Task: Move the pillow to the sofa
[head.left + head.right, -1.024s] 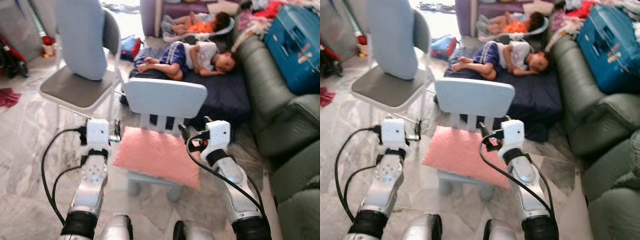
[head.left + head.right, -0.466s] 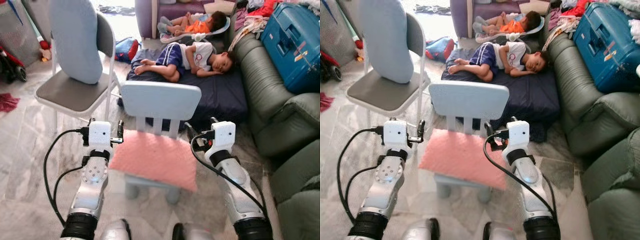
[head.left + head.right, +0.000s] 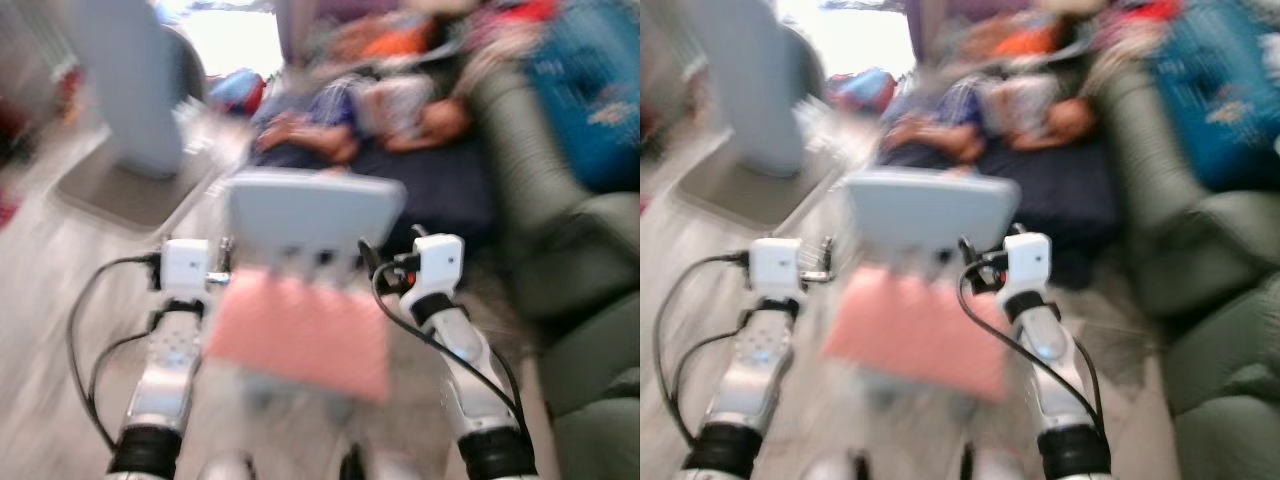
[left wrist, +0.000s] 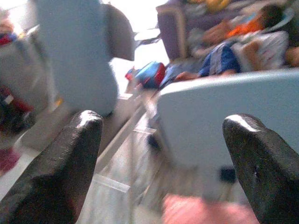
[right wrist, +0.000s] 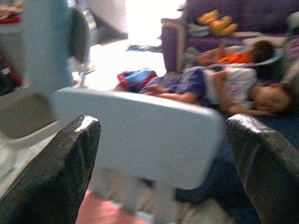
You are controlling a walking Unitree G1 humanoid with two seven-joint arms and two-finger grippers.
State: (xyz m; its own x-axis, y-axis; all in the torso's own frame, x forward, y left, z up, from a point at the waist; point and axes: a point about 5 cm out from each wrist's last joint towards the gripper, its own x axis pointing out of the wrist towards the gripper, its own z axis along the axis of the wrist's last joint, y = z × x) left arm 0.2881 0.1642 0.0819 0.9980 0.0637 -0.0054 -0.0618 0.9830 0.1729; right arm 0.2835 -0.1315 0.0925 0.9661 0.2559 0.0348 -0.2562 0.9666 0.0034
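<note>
Grippers: left [image 4: 163,154], right [image 5: 161,158] spread | arms flank pink pillow [image 3: 300,335] | small chair [image 3: 315,210]

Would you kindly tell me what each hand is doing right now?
Left hand: open, holding nothing, left of the pink pillow.
Right hand: open, holding nothing, right of the pillow.

Soft pink cloth pillow [image 3: 300,335], smooth matt (plastic-looking) chair [image 3: 315,212]

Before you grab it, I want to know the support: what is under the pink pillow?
The pink pillow lies on the seat of a small pale-blue chair. The pillow covers the seat, and blur hides the chair's legs.
</note>
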